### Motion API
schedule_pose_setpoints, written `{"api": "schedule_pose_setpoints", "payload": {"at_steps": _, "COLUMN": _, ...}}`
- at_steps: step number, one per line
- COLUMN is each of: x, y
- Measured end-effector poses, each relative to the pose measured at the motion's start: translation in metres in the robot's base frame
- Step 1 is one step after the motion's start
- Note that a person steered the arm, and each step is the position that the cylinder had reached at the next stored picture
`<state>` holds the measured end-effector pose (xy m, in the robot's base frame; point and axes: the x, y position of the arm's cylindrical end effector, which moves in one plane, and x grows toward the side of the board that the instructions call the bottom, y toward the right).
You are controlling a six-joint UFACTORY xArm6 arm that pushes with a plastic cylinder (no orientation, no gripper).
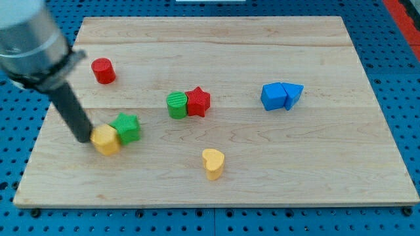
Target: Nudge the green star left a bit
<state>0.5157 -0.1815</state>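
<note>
The green star (126,127) lies at the board's left, touching a yellow hexagon block (105,139) on its lower left. My tip (83,138) is down on the board just left of the yellow hexagon, touching or nearly touching it. The rod slants up to the view's upper left. The yellow block lies between my tip and the green star.
A red cylinder (103,70) stands at the upper left. A green cylinder (176,105) and a red star (198,101) touch near the middle. A yellow heart (213,163) lies lower middle. A blue cube (273,96) and blue triangle (293,94) touch at the right.
</note>
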Motion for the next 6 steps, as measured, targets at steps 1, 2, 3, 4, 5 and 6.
{"api": "schedule_pose_setpoints", "payload": {"at_steps": 1, "x": 0.019, "y": 0.017}}
{"api": "schedule_pose_setpoints", "payload": {"at_steps": 2, "x": 0.021, "y": 0.047}}
{"api": "schedule_pose_setpoints", "payload": {"at_steps": 3, "x": 0.021, "y": 0.106}}
{"api": "schedule_pose_setpoints", "payload": {"at_steps": 4, "x": 0.007, "y": 0.105}}
{"api": "schedule_pose_setpoints", "payload": {"at_steps": 5, "x": -0.011, "y": 0.111}}
{"api": "schedule_pose_setpoints", "payload": {"at_steps": 6, "x": -0.017, "y": 0.111}}
